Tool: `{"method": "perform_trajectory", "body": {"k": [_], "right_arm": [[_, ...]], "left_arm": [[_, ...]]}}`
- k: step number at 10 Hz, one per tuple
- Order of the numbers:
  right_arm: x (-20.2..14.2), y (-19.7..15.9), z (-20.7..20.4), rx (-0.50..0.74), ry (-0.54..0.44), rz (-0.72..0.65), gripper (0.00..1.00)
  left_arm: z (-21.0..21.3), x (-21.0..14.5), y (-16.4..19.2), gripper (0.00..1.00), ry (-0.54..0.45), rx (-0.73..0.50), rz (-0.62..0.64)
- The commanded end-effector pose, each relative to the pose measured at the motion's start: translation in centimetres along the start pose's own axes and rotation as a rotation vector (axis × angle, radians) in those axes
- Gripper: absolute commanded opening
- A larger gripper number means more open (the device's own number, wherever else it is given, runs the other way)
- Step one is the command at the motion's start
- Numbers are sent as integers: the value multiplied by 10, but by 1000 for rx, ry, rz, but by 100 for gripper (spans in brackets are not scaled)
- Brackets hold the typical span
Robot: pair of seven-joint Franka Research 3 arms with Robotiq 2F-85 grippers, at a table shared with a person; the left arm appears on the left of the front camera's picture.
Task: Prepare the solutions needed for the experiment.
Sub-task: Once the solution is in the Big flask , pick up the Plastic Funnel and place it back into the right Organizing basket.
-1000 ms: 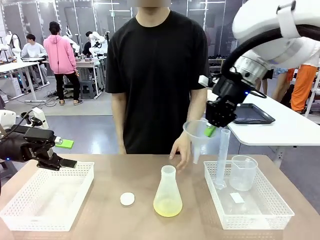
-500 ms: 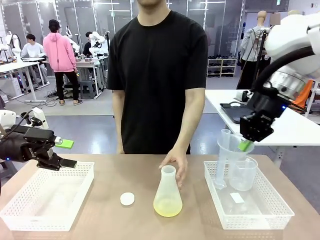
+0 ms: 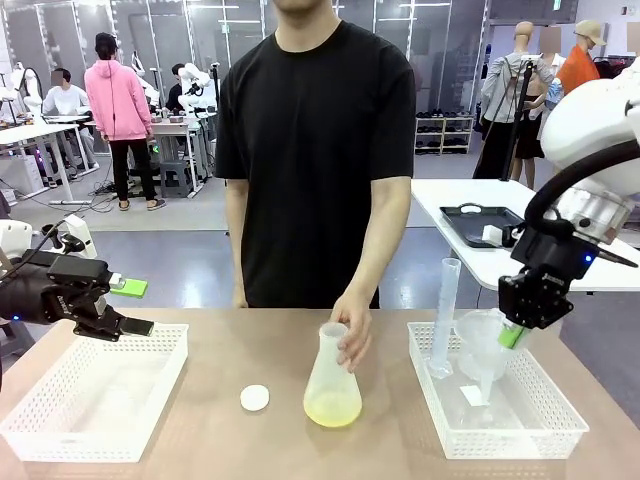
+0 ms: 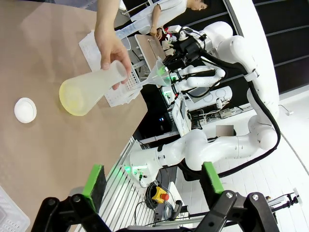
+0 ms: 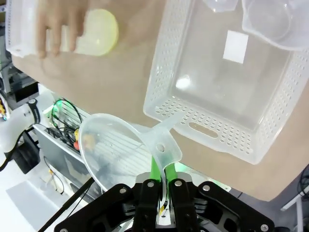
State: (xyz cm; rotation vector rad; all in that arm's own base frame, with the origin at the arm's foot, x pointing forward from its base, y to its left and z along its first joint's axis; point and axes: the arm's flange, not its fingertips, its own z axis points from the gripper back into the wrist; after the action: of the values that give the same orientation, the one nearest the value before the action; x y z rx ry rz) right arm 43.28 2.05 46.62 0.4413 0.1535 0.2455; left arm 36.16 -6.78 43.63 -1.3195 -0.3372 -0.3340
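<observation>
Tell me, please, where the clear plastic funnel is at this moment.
In the front view, the clear plastic funnel hangs at the table's right, gripped by the right tool, over the white mesh basket, beside the tall cylinder.

a brown tabletop (image 3: pixel 215 345) fills the foreground, with a glossy grey floor (image 3: pixel 180 235) beyond it. at three o'clock stands a white table (image 3: pixel 485 258) carrying a dark tray (image 3: pixel 478 222). at ten o'clock, white desks (image 3: pixel 38 131) stand before dark-framed glass partitions (image 3: pixel 395 40).

solutions (image 3: pixel 332 411) in flask (image 3: pixel 325 375), table (image 3: pixel 215 345) centre | cap (image 3: pixel 255 398) left of flask | cylinder (image 3: pixel 443 310) in right basket (image 3: pixel 505 448)
</observation>
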Motion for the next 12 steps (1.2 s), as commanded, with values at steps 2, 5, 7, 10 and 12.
{"method": "perform_trajectory", "body": {"k": [2,5,7,10,12], "right_arm": [[-2,0,-13,-45,-23,-61,0],[4,-10,-24,-90,-25,-113,10],[8,-13,-30,-72,-41,-124,21],[12,-18,-41,-62,-48,-174,49],[8,-20,-31,-60,-29,-117,60]], "left_arm": [[0,-2,1,100,7,-11,-19],[0,-2,1,100,7,-11,-19],[0,-2,1,100,7,-11,-19],[0,-2,1,100,7,-11,-19],[0,-2,1,100,7,-11,-19]]}}
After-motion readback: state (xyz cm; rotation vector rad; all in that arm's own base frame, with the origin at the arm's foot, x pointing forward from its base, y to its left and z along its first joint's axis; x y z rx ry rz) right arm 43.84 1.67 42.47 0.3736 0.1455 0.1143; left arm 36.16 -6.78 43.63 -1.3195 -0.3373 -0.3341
